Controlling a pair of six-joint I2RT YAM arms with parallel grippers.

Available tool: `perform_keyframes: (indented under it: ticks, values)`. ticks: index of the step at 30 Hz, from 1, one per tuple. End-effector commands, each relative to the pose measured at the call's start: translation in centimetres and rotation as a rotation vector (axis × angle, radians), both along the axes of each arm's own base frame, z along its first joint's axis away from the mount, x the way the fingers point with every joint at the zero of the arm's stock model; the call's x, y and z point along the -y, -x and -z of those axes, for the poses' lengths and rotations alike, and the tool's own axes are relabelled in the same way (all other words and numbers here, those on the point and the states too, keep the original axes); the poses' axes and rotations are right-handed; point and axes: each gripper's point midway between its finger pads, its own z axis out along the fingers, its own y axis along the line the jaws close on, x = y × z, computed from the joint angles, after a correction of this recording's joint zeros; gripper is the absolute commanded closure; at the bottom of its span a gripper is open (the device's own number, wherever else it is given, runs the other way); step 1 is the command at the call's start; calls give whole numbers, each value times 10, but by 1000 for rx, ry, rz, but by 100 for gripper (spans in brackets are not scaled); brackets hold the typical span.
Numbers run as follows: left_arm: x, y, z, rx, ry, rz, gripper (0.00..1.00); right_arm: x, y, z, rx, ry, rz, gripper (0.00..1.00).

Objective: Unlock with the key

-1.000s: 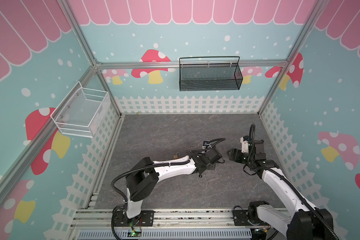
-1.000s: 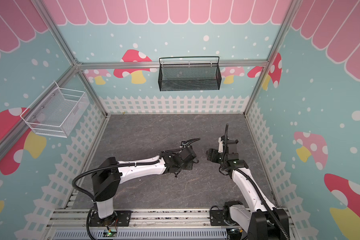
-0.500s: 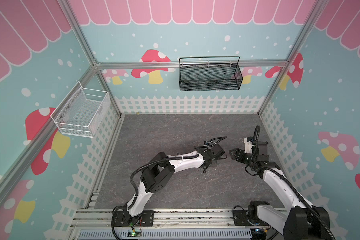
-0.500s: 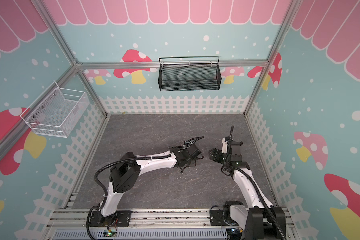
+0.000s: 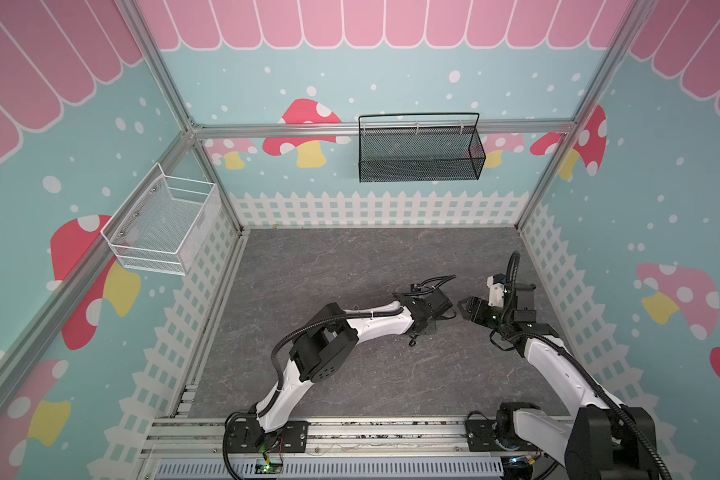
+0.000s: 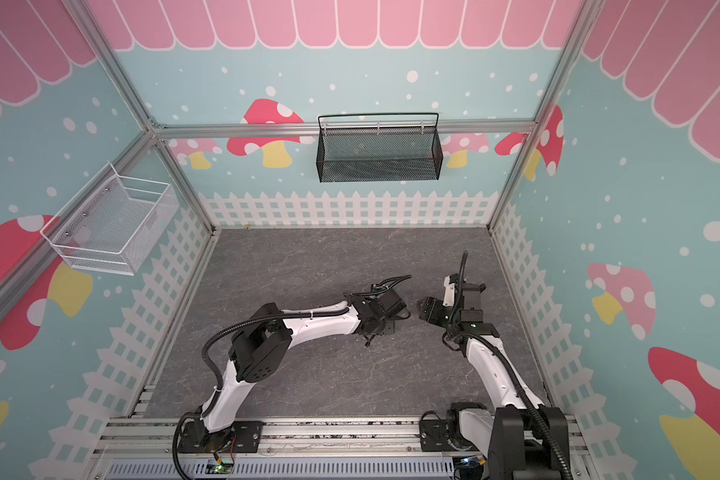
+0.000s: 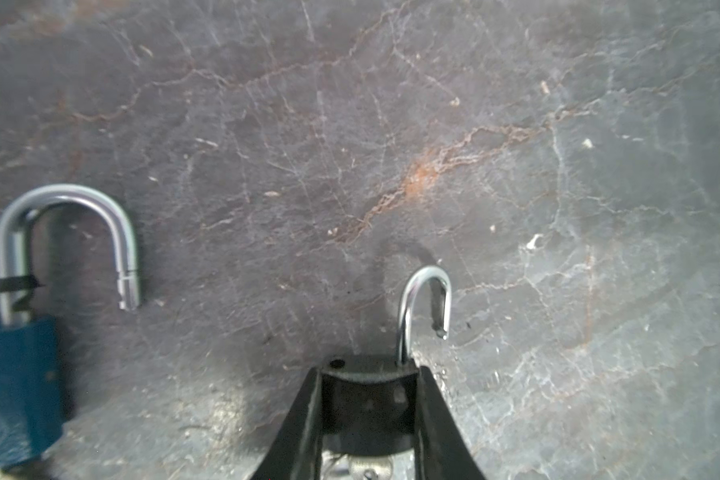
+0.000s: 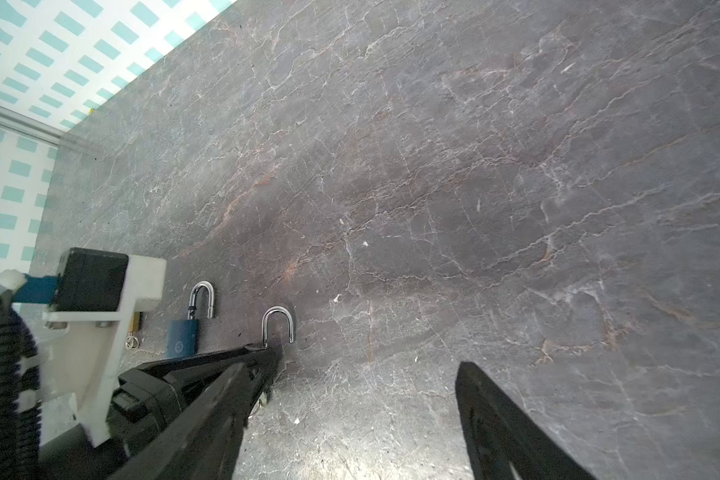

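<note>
**Both padlocks stand open**

I see the blue padlock [image 7: 15, 386] lying flat on the grey floor with its silver shackle [image 7: 126, 249] lifted. One leg, banded in black, sits in the body, and the notched free end hangs clear. Near it, the second padlock [image 7: 366, 399] is clamped by its body between the fingers of the left gripper [image 7: 368, 374]. Its slimmer chrome shackle [image 7: 405, 316] is open too, the free end clear of the hole in the top face. In the right wrist view a small brassy key [image 8: 135, 323] with a ring lies just beside the blue padlock [image 8: 182, 337], partly hidden. Silver metal shows under the second padlock's body; I can't tell what it is.
</note>
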Motion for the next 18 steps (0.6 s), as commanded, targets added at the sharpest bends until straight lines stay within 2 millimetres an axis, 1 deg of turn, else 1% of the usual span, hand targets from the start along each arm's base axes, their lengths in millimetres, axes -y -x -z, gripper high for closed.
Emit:
perform_keyframes:
  ticks: [1, 4, 8, 10, 11, 14, 16, 18]
  values:
    - [-3, -3, 6, -18, -9, -26, 82, 1, 0, 3, 1, -12, 2, 19]
    - [-4, -3, 2, -16, -4, -25, 73, 2, 1, 3, 7, -14, 14, 19]
    - [-1, -7, -17, 14, 28, -22, 62, 1, 1, 1, 11, -20, 12, 20]
    - [1, -7, -28, 19, 50, -15, 59, 2, 1, 1, 13, -23, 20, 20]
    - [2, -7, -36, 15, 79, -17, 57, 1, 2, 0, 14, -30, 17, 20]
    - [4, -9, -68, 59, 149, -15, 47, 2, 0, -3, 27, -28, 23, 20]
    - [0, -11, -89, 95, 168, -7, 38, 5, -2, -5, 35, -19, 41, 19]
    - [-11, -13, -111, 135, 181, -14, 30, 9, -5, -8, 41, -16, 67, 19]
